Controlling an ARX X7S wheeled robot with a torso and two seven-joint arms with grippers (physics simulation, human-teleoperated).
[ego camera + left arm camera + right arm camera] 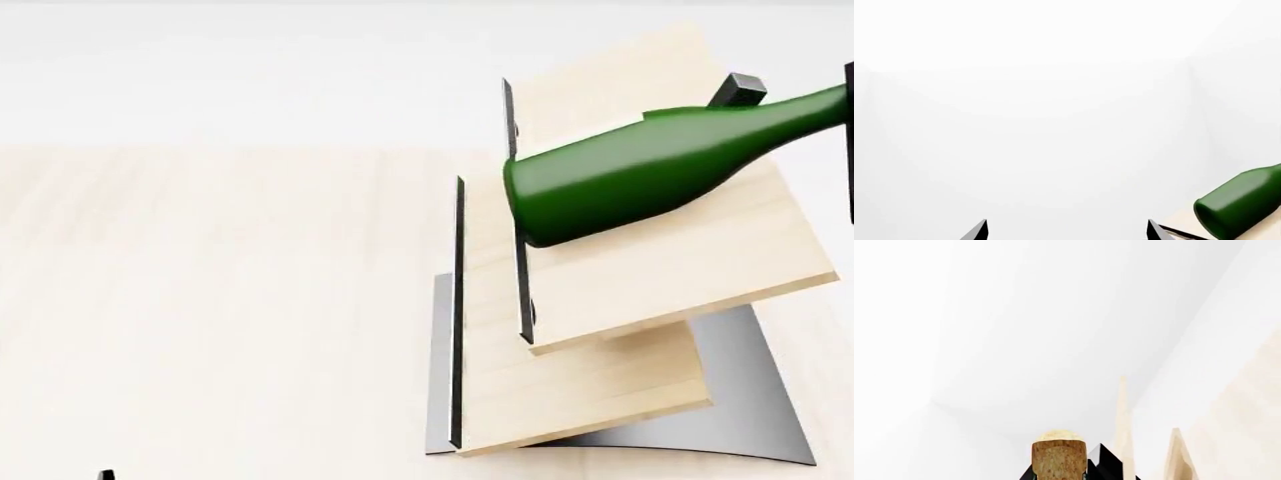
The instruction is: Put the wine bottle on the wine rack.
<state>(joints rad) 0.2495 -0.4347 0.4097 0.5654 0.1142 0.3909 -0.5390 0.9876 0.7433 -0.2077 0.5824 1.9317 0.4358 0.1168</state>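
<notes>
Over the upper board of the wine rack [667, 270], the wine bottle [641, 180] lies tilted, base toward the dark edge strip [523, 290] that should stop it sliding. Right fingers [1099, 465] flank its corked neck, seemingly clamped. Left fingers [981, 231] stand spread, empty, well away from the rack.

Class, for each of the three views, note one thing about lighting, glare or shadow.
Head view: even light, a soft sheen along the bottle, faint shadow beneath the rack boards. Left wrist view: nearly all washed-out white, with only the bottle's base and dark fingertips standing out. Right wrist view: also bleached white, the cork crisp, no blur.
</notes>
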